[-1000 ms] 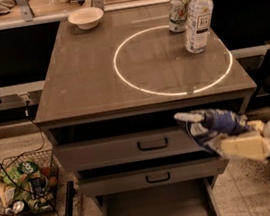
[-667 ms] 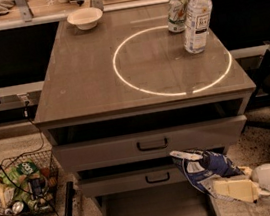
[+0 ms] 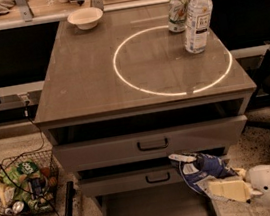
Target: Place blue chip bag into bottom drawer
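At the edge of the bottom drawer (image 3: 151, 215), our tool (image 3: 216, 187) pinches the blue chip bag (image 3: 200, 167); we should center it before releasing.

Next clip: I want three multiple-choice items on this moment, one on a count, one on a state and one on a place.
1. How many drink containers stand on the cabinet top?
A one
B two
C three

2. The bottom drawer is
A pulled out
B pushed shut
C taken off the cabinet

3. Where is the blue chip bag?
A on the cabinet top
B held in the claw, in front of the lower drawer front, at its right end
C lying flat in the bottom drawer

Answers:
1 B: a can and a bottle stand at the back right.
2 A: its bare grey floor shows below the drawer fronts.
3 B: the claw grips the bag's lower edge.
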Robot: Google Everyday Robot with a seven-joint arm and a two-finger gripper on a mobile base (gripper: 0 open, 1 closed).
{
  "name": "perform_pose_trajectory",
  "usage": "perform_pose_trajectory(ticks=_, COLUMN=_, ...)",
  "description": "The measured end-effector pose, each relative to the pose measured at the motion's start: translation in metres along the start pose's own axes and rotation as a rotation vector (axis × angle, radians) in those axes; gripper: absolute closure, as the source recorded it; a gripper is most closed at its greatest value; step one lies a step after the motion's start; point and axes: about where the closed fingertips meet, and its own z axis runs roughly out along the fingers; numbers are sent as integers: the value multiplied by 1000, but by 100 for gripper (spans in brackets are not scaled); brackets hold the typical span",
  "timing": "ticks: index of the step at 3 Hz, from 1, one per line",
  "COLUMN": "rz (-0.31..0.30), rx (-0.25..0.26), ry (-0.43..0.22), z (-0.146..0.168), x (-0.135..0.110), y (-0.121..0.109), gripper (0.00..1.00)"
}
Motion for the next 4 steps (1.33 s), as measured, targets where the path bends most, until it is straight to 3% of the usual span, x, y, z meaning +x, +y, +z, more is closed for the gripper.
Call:
perform_pose_trajectory(ticks=1, rz=67, rx=78, ry=31, z=11, x=43, y=-41, gripper=100)
perform_pose_trajectory(ticks=2, rz=77, rx=120, ry=65, z=24, x=88, y=-79, gripper=100)
perform_pose_trajectory(ticks=4, rz=92, rx=102, ry=193, z=75, x=180, y=-159, gripper=100)
